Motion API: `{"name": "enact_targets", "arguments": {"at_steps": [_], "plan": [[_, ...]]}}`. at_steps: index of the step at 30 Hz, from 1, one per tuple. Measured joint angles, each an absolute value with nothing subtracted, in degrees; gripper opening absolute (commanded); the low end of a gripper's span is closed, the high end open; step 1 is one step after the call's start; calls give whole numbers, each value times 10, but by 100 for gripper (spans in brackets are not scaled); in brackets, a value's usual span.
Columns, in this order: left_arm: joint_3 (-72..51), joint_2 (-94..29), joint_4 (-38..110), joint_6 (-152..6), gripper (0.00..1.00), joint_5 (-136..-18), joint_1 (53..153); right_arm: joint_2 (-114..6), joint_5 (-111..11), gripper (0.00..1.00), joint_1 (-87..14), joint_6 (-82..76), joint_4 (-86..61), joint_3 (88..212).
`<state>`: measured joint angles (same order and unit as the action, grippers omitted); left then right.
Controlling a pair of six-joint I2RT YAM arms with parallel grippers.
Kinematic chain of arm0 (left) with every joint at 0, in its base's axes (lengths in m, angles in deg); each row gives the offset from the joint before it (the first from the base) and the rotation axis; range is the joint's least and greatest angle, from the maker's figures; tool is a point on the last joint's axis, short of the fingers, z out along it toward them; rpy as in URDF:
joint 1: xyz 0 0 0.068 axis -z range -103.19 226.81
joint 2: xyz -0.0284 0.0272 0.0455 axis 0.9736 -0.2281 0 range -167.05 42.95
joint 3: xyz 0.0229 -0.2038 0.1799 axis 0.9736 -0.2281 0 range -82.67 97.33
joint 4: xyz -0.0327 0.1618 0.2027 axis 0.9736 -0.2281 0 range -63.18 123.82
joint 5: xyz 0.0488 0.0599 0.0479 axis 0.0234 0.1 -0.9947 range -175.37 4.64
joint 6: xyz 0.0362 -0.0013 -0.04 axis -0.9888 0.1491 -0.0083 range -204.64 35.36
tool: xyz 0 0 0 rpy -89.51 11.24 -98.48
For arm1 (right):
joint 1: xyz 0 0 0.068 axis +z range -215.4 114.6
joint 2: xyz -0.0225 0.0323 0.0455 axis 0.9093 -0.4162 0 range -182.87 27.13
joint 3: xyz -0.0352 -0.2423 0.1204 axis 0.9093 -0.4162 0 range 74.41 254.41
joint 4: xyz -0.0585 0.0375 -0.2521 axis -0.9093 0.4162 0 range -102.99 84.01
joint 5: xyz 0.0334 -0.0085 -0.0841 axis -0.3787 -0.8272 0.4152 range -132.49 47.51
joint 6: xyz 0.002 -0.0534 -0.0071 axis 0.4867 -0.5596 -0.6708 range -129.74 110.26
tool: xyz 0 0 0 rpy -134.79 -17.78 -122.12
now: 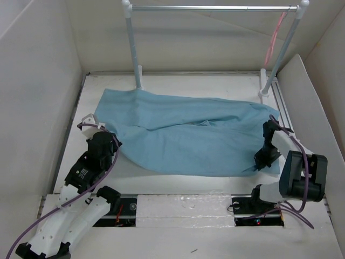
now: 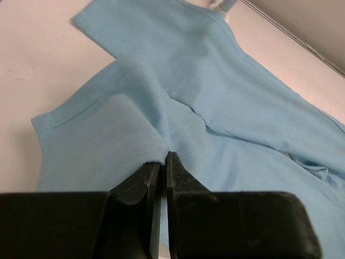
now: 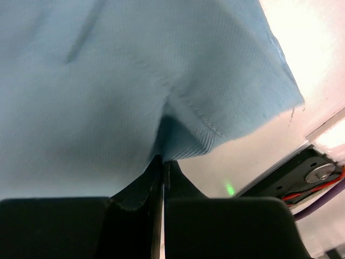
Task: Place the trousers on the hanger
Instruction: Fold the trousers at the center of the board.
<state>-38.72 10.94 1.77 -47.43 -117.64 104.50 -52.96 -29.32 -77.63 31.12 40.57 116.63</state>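
Observation:
The light blue trousers lie spread across the white table. My left gripper is shut on their left edge; in the left wrist view the fingers pinch a raised fold of the trousers. My right gripper is shut on their lower right corner; in the right wrist view the jaws clamp the trousers near a stitched hem. The pink hanger hangs at the right end of the silver rail.
The silver rail on white posts stands at the back of the table. White walls enclose the left, back and right sides. A slot with wiring runs along the near edge.

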Motion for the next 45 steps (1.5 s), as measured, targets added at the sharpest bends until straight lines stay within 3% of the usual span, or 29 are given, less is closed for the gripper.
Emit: {"name": "enact_targets", "arguments": {"at_steps": [10,14,18,27,40,41,42,43,44,45], "plan": [[-365,89,30,-530,0,-1265,1054,-396,-239,0,-742,182,458,1288],[-364,47,49,-549,0,-1282,1057,-395,-244,0,-745,131,456,1350],[-340,-48,62,-563,0,-1287,1036,-470,-241,0,-750,82,455,1428],[-150,-330,95,-560,0,-1146,825,-638,-313,0,-802,15,392,1567],[281,-789,92,-601,0,-1102,803,-894,-424,0,-812,7,317,1765],[305,-813,87,-606,14,-1101,803,-910,-426,2,-812,7,317,1781],[323,-831,86,-613,66,-1097,803,-925,-428,16,-811,6,315,1799],[335,-846,87,-624,79,-1096,803,-936,-428,34,-811,5,310,1814],[342,-856,88,-628,84,-1094,800,-945,-428,51,-812,5,305,1825],[346,-861,85,-633,90,-1094,795,-953,-430,57,-813,2,298,1836]]}}
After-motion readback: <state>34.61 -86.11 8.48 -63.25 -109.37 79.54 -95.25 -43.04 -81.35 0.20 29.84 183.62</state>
